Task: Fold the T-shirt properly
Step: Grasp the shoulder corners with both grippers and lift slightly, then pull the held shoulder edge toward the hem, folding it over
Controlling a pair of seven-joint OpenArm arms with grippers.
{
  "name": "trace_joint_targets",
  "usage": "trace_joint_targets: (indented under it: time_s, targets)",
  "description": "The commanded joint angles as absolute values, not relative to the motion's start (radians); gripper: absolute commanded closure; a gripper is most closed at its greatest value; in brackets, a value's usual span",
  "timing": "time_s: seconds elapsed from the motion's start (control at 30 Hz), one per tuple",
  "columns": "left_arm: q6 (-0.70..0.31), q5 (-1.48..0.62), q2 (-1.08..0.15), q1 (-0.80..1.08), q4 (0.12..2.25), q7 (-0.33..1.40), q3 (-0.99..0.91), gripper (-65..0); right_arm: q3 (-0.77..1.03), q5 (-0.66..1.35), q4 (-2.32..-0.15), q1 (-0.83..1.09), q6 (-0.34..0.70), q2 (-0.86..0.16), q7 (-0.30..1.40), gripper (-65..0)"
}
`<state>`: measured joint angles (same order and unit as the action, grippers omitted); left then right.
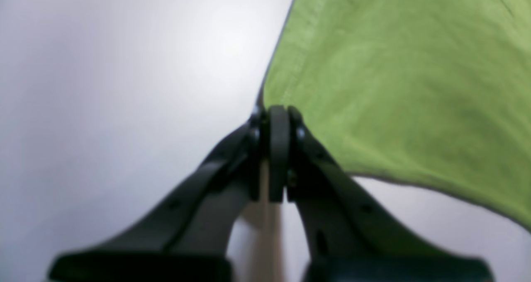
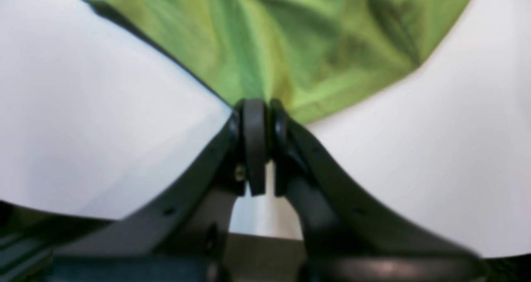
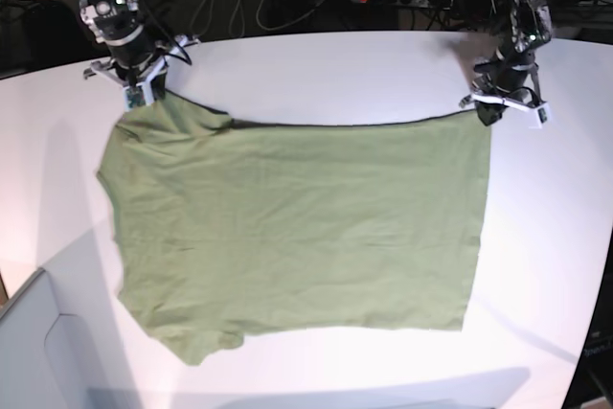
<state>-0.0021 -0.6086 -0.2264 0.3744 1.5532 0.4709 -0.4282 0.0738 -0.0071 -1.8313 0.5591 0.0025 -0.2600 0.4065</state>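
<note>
Green T-shirt (image 3: pixel 297 227) between pinching fingers (image 1: pixel 278 149)

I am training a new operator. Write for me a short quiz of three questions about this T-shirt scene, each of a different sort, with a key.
1. True or false: the left gripper is shut on an edge of the T-shirt.
2. Multiple choice: where does the right gripper hold the T-shirt? A) at the middle of the cloth B) at a far corner, near a sleeve C) nowhere, it is open
3. Fill in: the T-shirt lies spread on a ___ table.

Key: 1 true; 2 B; 3 white
</note>
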Motion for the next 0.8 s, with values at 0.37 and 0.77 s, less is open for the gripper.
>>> trace_joint_targets:
  time_s: [0.37,0.77]
  targets:
    - [-0.002,-0.610,-0.231,0.530,1.750,0.473,-0.433,0.0,0.150,-0.012,-1.956,0.657,0.008,-0.268,0.389,-0.1]
    - [-0.002,-0.611,-0.229,0.598,1.824,0.473,-0.487,0.0,0.191,-0.012,-2.023,0.707,0.008,-0.269,0.387,-0.1]
